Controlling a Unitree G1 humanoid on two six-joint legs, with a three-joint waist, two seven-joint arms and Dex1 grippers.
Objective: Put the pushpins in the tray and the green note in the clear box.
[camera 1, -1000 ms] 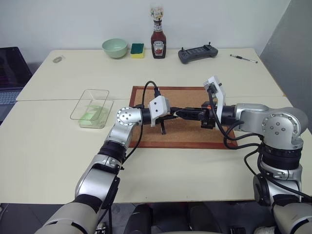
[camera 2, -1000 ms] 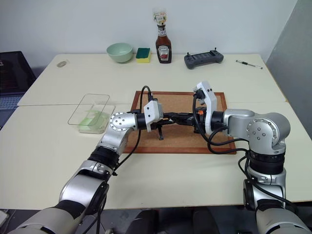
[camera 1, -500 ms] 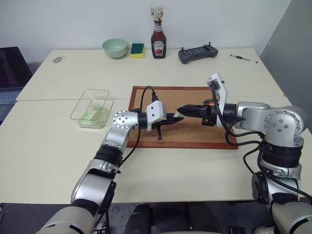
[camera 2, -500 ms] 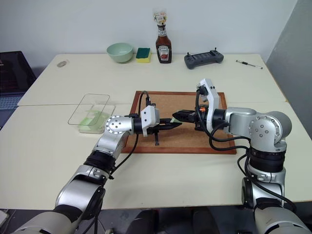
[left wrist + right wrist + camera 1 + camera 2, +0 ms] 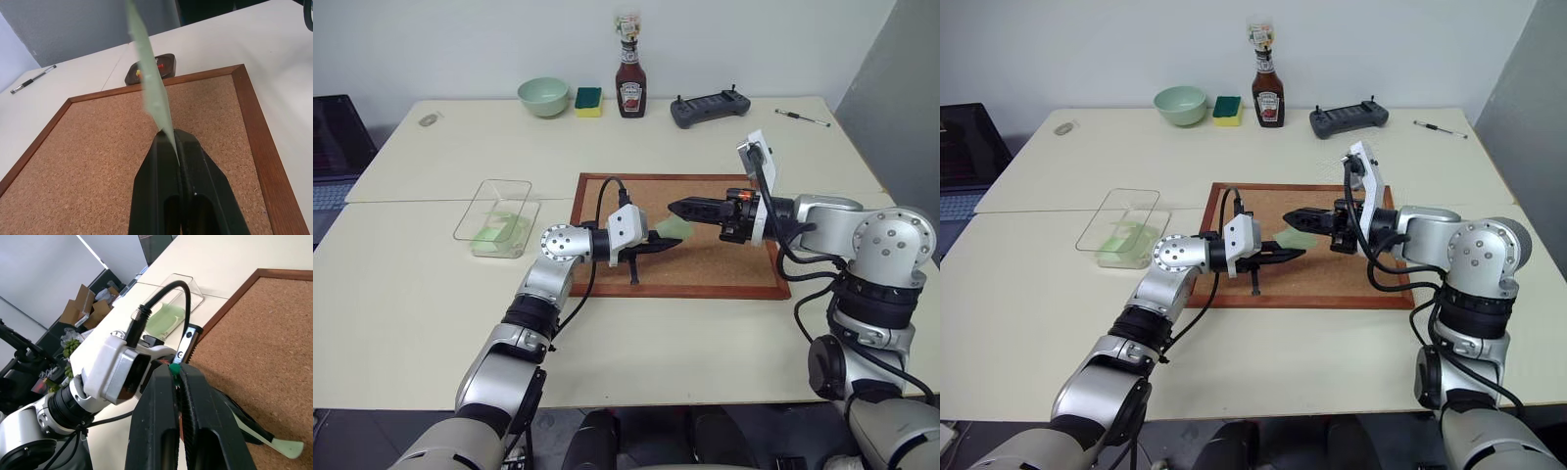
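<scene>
- The green note [image 5: 155, 95] is pinched edge-on by the left gripper [image 5: 672, 242] above the cork board [image 5: 734, 264].
- A green pushpin [image 5: 174, 367] is clamped in the right gripper [image 5: 677, 208].
- The pushpin should be carried to the tray [image 5: 150, 70], and the note to the clear box [image 5: 497, 217] at nine o'clock.

No lettering can be read (bottle [image 5: 630, 86] label blurred).

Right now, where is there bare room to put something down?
Free: the table strip in front of the cork board; the stretch between clear box and bowl; the band between board and ketchup bottle. Crowded: above the board, where the left gripper holds the green note and the right gripper a green pushpin.
</scene>
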